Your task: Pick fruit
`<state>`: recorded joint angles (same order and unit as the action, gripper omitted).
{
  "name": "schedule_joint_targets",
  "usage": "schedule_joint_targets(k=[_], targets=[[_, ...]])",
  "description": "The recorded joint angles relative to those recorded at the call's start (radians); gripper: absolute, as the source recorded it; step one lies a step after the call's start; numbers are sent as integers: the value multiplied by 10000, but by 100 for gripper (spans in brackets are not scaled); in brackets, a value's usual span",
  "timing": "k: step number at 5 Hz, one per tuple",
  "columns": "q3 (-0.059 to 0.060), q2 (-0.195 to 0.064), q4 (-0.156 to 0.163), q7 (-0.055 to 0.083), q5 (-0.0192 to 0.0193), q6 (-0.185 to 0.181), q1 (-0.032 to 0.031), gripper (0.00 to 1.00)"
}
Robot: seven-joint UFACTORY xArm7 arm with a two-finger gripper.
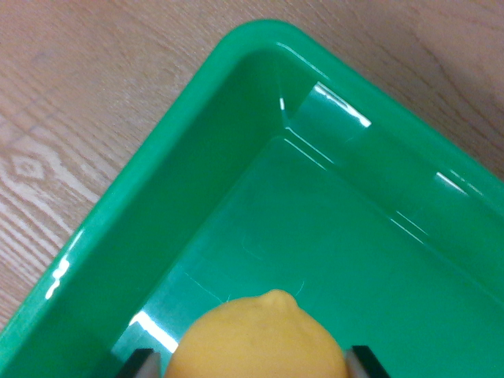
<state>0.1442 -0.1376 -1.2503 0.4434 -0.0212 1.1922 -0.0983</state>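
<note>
1. The gripper point(253, 364) is clamping a yellow lemon point(258, 337) at 6 o'clock, over the green bin point(118, 213).
2. Judging the release: lowering toward the floor before opening is avoiding a bounce.

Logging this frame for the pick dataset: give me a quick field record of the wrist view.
fruit: lemon, yellow, nub end pointing up in the picture, bottom edge of the wrist view
gripper: only finger tips show, one on each side of the lemon, apparently shut on it
container: green plastic bin, glossy, corner visible, no other contents in view
lemon vs bin: over the bin interior; contact with the floor cannot be told
surface: wood-grain table
</note>
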Motion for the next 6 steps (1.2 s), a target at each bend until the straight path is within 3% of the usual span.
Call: schedule_joint_targets(k=[1,2,3,4,5,6], targets=[[9,182,-273,6,-25,454,13,100],[9,182,-273,6,-25,454,13,100],[19,360,-540,11,-49,897,26,100],[19,360,-540,11,-49,897,26,100],[27,517,-776,16,-71,1288,37,100],[27,517,-776,16,-71,1288,37,100]])
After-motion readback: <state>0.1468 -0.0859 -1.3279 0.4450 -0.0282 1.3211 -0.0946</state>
